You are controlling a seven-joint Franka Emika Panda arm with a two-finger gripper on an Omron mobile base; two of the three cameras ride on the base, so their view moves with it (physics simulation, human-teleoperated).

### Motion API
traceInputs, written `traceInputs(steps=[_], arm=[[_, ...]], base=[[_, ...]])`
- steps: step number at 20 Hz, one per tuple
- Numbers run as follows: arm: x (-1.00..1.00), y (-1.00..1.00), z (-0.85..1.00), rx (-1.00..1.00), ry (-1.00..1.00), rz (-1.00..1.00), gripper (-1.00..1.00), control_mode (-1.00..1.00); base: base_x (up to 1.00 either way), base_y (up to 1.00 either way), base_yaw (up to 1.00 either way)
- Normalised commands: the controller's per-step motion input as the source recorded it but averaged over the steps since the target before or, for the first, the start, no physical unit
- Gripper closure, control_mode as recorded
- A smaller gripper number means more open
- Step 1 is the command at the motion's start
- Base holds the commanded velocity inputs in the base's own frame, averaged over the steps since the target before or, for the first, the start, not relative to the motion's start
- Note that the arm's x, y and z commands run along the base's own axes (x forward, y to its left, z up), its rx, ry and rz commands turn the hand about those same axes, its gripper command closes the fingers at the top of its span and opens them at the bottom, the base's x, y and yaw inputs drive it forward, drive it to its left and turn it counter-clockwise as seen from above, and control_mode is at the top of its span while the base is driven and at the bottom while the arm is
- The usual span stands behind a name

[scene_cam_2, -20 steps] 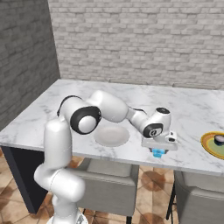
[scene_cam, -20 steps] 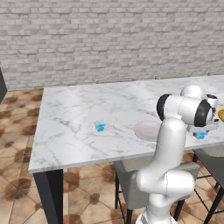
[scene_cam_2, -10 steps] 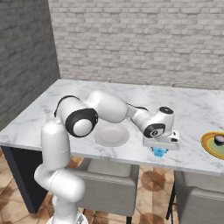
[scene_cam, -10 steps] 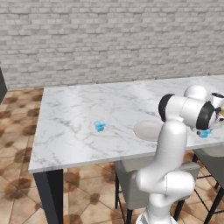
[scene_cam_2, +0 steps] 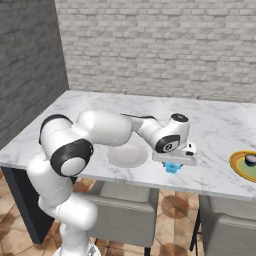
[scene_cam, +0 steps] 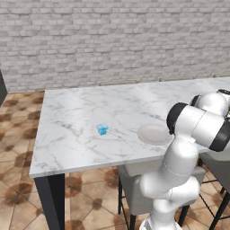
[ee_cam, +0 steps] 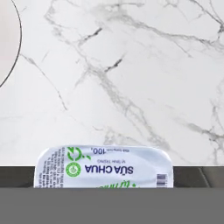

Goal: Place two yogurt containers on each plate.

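My gripper (scene_cam_2: 172, 165) is at the near edge of the marble counter (scene_cam_2: 215, 125), low over a light blue yogurt cup (scene_cam_2: 172, 167). In the hand view the cup's printed white foil lid (ee_cam: 103, 168) sits at 6 o'clock, between my fingertips. The jaws are drawn in about as far as they go on this cup; I judge the cup gripped, though contact of the pads is hidden. The cup appears to rest on or just above the counter; I cannot tell which.

At 9 o'clock from my gripper in the right base view, just beside it, lies the plain off-white plate (scene_cam_2: 127, 156). Its rim (ee_cam: 8, 43) also curves in at 10 o'clock of the hand view. Nothing is on it.

At 3 o'clock, well apart, is the plate with the yellow-orange rim (scene_cam_2: 239, 167). It carries one dark cup with a white top (scene_cam_2: 250, 159).

Farther off, in the left base view, a second light blue cup (scene_cam: 103, 130) stands on the open counter at 9 o'clock from the off-white plate (scene_cam: 154, 134).

Status, as a judgement: one of four placements is done. Remaining: two cups on the off-white plate, one more on the rimmed plate. The gripped cup would go most readily to the nearest plate.
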Motion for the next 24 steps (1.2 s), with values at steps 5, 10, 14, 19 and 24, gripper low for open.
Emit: traceInputs(steps=[5,10,14,19,24], arm=[[0.0,0.92,0.17,-0.05,0.0,0.0,1.0,-1.0],[0.08,0.92,0.11,-0.07,0.0,0.0,1.0,-1.0],[0.18,0.79,0.15,-0.03,0.0,0.0,1.0,-1.0],[0.27,0.52,0.16,0.0,0.0,0.0,1.0,-1.0],[0.37,0.17,0.05,0.02,0.0,0.0,1.0,-1.0]], base=[[0.0,0.0,0.0],[0.0,0.0,0.0],[0.0,0.0,0.0],[0.0,0.0,0.0],[0.0,0.0,0.0]])
